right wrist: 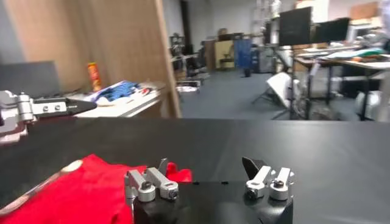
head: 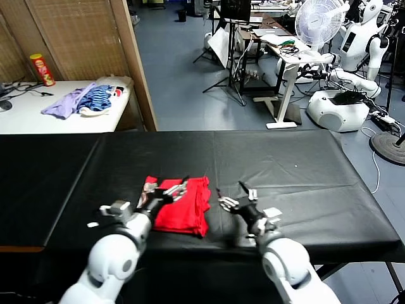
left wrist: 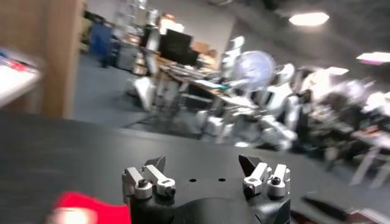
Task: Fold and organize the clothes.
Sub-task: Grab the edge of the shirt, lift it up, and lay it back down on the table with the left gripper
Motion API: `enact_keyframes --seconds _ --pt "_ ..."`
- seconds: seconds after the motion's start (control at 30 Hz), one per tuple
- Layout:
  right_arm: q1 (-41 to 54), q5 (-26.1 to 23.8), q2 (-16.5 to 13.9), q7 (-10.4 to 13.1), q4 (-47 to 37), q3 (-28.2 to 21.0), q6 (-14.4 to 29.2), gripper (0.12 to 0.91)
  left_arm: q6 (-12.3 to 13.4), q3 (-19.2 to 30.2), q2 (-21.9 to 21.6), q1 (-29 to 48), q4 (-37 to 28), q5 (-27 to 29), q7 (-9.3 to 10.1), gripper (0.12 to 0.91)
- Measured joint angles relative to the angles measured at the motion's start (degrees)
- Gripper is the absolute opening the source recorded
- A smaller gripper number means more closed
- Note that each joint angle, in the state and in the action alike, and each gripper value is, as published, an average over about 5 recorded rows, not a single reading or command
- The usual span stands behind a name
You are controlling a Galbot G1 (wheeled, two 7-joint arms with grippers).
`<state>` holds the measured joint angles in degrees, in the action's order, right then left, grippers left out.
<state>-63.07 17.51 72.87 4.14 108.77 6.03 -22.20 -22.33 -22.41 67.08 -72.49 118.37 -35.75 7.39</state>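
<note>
On the black counter (head: 285, 164) the red shirt (head: 186, 209) lies folded; left hand (head: 171, 193) over it and right hand (head: 237, 199) beside it, both spread, suggesting release.

Black cloth-covered worktable (head: 285, 158) in the foreground. Behind it on the left, a white side table (head: 25, 114) carrying a heap of lilac and blue-striped garments (head: 85, 100) and a red-and-yellow cylindrical snack can (head: 42, 69), upright. Tall wooden partition (head: 133, 57) beside that table. Rear right: white pedestal fan (head: 321, 21), and white humanoid robot (head: 354, 63) on a rounded base.
</note>
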Motion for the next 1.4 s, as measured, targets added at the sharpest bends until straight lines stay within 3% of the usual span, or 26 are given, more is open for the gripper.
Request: enact_keyframes --seconds 0.23,0.37,0.5,0.63,0.9,1.1,1.2,1.4 --pt "3.96 -9.17 0.93 2.23 -6.63 -5.10 -4.75 0.798 0.62 -4.31 0.46 -2.55 -2.59 1.47 -0.16 0.798" --pt "4.21 -11.29 1.62 3.08 -7.65 -5.60 -3.91 0.798 0.88 -5.26 1.34 -2.91 -3.53 0.80 -0.17 0.798" --pt "3.78 -8.21 2.29 3.16 -6.99 -5.05 0.33 0.798 1.03 -6.53 2.07 -2.83 -4.99 -2.76 -0.23 0.798" --pt "2.82 -2.11 1.97 2.41 -3.59 -3.16 3.34 0.798 1.15 -7.95 3.00 -2.20 -7.23 -8.62 -0.25 0.798" --pt "-0.11 10.85 -0.61 2.60 5.15 3.06 3.96 0.798 1.22 -9.64 4.43 -1.49 -11.79 -19.84 -0.48 0.798" --pt "-0.53 13.67 -1.14 2.96 7.54 6.63 4.06 0.798 1.06 -9.76 4.71 -2.26 -13.06 -25.13 -0.77 0.790" --pt "-0.66 14.14 -1.07 3.08 8.06 7.51 4.08 0.798 1.01 -9.79 4.89 -2.43 -13.50 -25.95 -0.90 0.700" --pt "-1.36 15.08 -0.74 4.16 8.63 8.93 3.60 0.798 0.51 -9.73 5.30 -2.59 -13.73 -25.91 -0.83 0.374"
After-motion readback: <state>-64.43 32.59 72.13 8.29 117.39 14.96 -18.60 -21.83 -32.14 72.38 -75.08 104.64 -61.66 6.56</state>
